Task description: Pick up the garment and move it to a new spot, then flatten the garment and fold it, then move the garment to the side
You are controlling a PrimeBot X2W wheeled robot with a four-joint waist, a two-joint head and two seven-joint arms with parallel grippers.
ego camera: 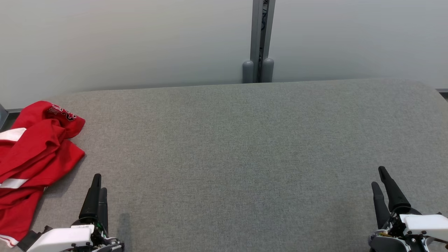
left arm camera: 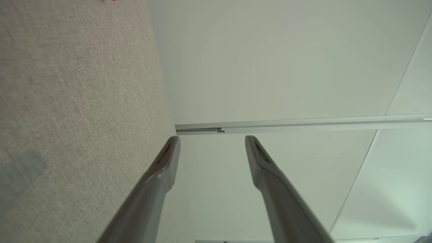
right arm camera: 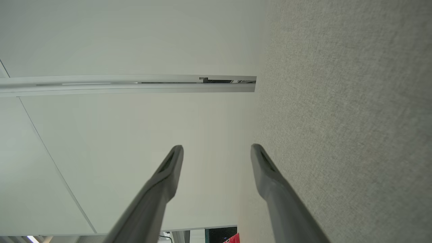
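The garment [ego camera: 33, 157] is a red jersey with white stripes and a printed number, lying crumpled at the left edge of the grey table [ego camera: 238, 147]. A sliver of its red cloth [right arm camera: 233, 239] peeks in at the bottom of the right wrist view. My left gripper [ego camera: 99, 182] rests at the lower left, just right of the garment and apart from it, open with nothing between its fingers [left arm camera: 167, 158]. At the lower right, far from the garment, my right gripper [ego camera: 379, 176] also stands open and holds nothing, its fingers [right arm camera: 172, 165] spread.
A pale wall runs behind the table, with a grey vertical post [ego camera: 259, 42] at its middle. The table's far right corner [ego camera: 430, 87] is rounded. A grey rail [left arm camera: 303, 123] crosses the wall in the left wrist view.
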